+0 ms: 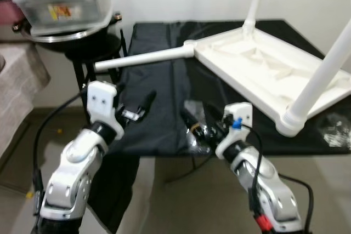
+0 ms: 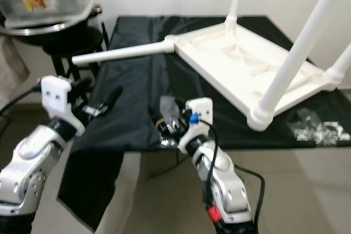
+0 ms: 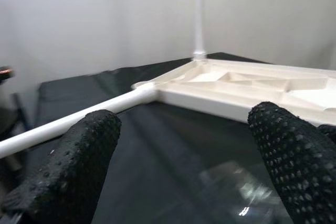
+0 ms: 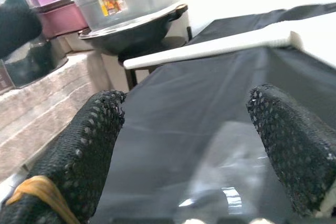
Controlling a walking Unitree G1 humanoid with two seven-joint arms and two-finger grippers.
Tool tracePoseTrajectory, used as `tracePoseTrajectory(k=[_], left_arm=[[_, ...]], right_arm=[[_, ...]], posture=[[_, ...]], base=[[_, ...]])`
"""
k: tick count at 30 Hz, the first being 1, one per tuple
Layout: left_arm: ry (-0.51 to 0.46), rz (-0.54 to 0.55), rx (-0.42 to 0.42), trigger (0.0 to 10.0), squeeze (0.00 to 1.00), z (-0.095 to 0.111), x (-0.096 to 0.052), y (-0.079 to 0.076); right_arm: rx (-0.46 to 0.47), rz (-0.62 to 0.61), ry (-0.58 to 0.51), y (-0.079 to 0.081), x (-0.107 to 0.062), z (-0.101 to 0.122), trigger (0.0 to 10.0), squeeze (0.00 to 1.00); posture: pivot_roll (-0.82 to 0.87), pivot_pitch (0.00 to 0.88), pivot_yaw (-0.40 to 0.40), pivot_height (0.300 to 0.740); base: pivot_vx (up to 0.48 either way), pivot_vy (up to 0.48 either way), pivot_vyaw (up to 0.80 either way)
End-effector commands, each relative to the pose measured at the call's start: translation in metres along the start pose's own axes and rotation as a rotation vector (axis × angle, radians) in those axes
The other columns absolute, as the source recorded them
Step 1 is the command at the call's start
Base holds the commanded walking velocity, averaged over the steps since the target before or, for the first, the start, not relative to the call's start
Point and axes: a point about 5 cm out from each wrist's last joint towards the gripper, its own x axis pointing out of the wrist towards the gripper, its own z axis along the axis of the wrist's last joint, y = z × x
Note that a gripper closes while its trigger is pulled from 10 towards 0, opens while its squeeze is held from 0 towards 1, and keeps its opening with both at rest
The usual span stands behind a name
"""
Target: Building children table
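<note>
Black-draped counter (image 1: pixel 159 113): upturned white table (image 1: pixel 274 69); left pincer (image 1: pixel 134 110) and right pincer (image 1: pixel 200 124) both agape, empty.

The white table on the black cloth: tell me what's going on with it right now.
The white children's table lies upside down on a black cloth-covered surface, with legs standing up from its corners and one leg lying flat, pointing off to the robot's left. Neither end effector is touching it. The left end effector and the right end effector are both open and empty, held over the near edge of the cloth. A clear plastic bag lies just ahead of the right one.
</note>
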Motion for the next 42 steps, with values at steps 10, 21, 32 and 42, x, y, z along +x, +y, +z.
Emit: tracePoseTrajectory(k=[10, 21, 32, 42], left_arm=[[-0.002, -0.037, -0.003, 10.0, 0.0, 0.003, 0.005, -0.002], [0.009, -0.092, 0.005, 10.0, 0.0, 0.007, 0.01, 0.0], [0.057, -0.241, 0.118, 10.0, 0.0, 0.012, 0.024, 0.002], [0.018, -0.293, 0.208, 10.0, 0.0, 0.028, 0.06, 0.003]], right_arm=[[-0.081, 0.088, 0.012, 0.01, -0.004, -0.001, 10.0, 0.0], [-0.146, 0.173, 0.045, 0.02, -0.008, -0.005, 10.0, 0.0], [-0.146, 0.165, 0.054, 0.02, -0.012, -0.005, 10.0, 0.0], [-0.138, 0.157, 0.079, 0.023, -0.017, -0.008, 10.0, 0.0]], posture=[[-0.02, 0.09, -0.012, 0.74], [-0.03, 0.09, -0.006, 0.74], [-0.03, 0.114, 0.008, 0.74], [-0.05, 0.137, 0.019, 0.74]], base=[[0.378, 0.0, 0.0], [0.229, 0.0, 0.0], [0.0, 0.0, 0.0], [0.0, 0.0, -0.56]])
